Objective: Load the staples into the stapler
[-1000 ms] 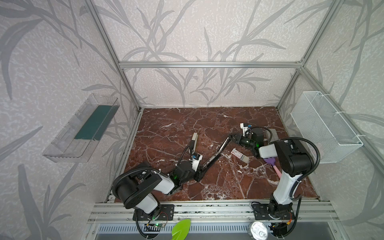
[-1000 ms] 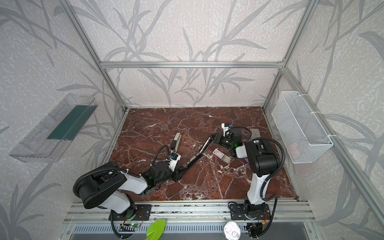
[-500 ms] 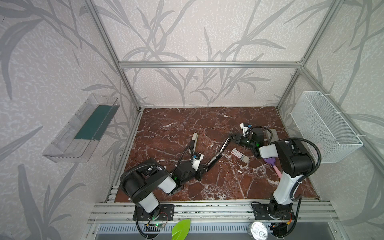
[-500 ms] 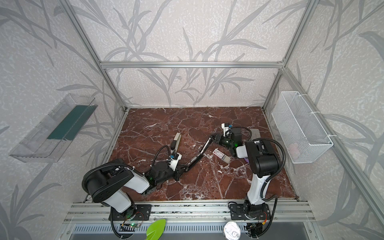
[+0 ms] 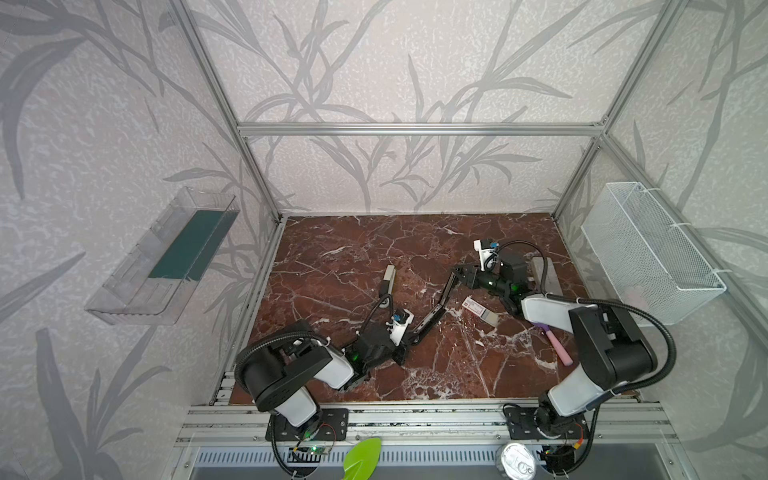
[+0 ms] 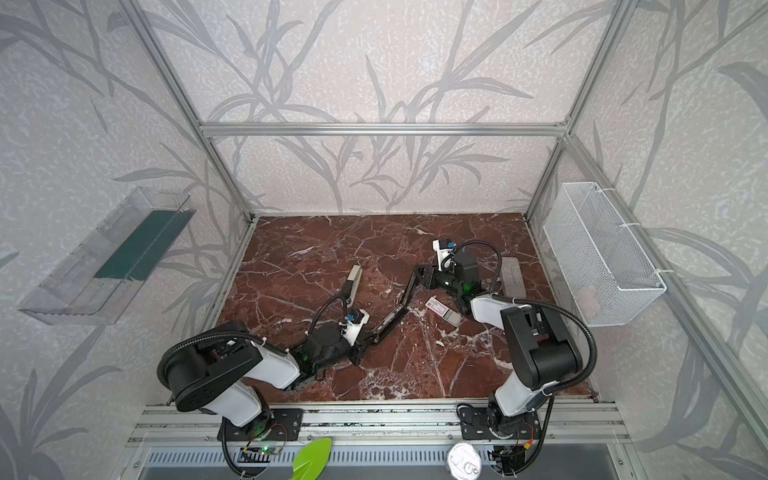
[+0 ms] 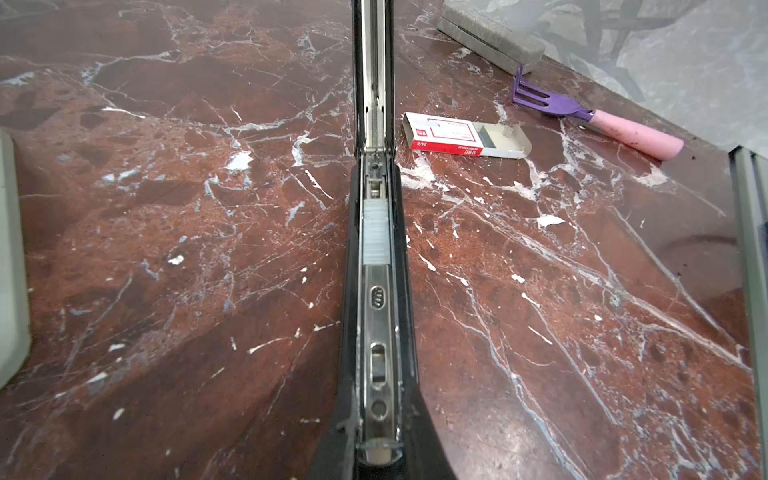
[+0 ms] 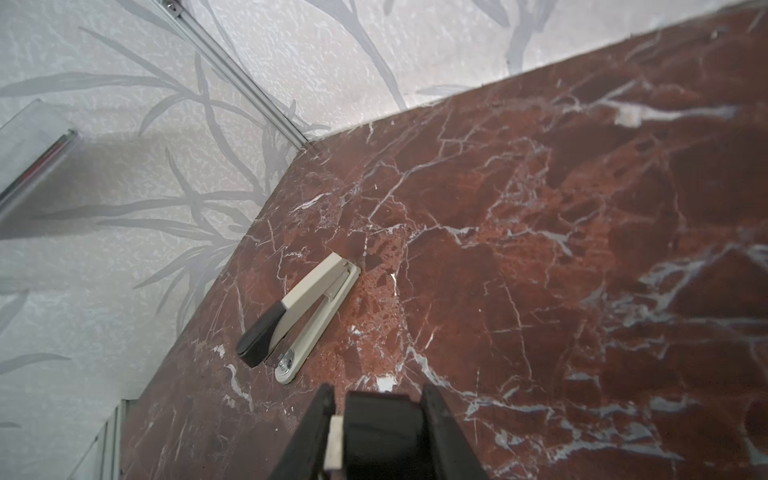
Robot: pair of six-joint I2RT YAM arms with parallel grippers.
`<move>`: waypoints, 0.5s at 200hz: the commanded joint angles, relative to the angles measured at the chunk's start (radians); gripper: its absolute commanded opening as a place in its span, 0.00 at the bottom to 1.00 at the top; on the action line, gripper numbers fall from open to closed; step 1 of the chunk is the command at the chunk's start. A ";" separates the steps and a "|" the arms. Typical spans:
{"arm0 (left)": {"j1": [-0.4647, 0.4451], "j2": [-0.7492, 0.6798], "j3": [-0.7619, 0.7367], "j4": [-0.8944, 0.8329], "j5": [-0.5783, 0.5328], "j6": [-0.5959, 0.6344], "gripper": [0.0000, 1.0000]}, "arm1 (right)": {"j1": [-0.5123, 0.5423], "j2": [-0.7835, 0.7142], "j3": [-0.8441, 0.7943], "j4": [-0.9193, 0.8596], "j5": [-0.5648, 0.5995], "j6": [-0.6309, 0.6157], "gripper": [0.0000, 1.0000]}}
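Your left gripper (image 5: 409, 341) has just closed narrow on the open stapler (image 5: 428, 321), right gripper (image 5: 459, 275) clamps its lid, staple strip (image 7: 376, 232) lies inside: shut it next

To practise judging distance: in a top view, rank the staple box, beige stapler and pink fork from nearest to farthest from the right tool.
1. Staple box, just beside the right tool.
2. Beige stapler, to its left.
3. Pink fork, front right.

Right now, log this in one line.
left gripper: shut on unfolded black stapler | right gripper: shut on stapler | grey staple strip: in channel | white-red cardboard staple box: lying open
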State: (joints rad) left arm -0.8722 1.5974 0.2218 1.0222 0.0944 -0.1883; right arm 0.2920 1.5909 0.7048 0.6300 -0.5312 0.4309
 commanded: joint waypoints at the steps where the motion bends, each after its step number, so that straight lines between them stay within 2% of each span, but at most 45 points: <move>1: -0.030 0.005 0.022 -0.012 -0.022 0.071 0.00 | 0.063 -0.080 -0.018 -0.026 0.099 -0.119 0.28; 31: -0.060 0.027 0.025 0.019 -0.063 0.094 0.00 | 0.159 -0.149 -0.051 -0.064 0.222 -0.233 0.28; 66: -0.078 0.045 0.029 0.038 -0.079 0.102 0.00 | 0.230 -0.188 -0.096 -0.048 0.310 -0.269 0.28; 100: -0.087 0.051 0.030 0.047 -0.084 0.104 0.00 | 0.357 -0.220 -0.118 -0.055 0.419 -0.332 0.28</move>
State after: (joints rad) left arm -0.9386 1.6302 0.2253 1.0428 -0.0074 -0.1307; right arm 0.5476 1.4075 0.5976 0.5697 -0.1608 0.1051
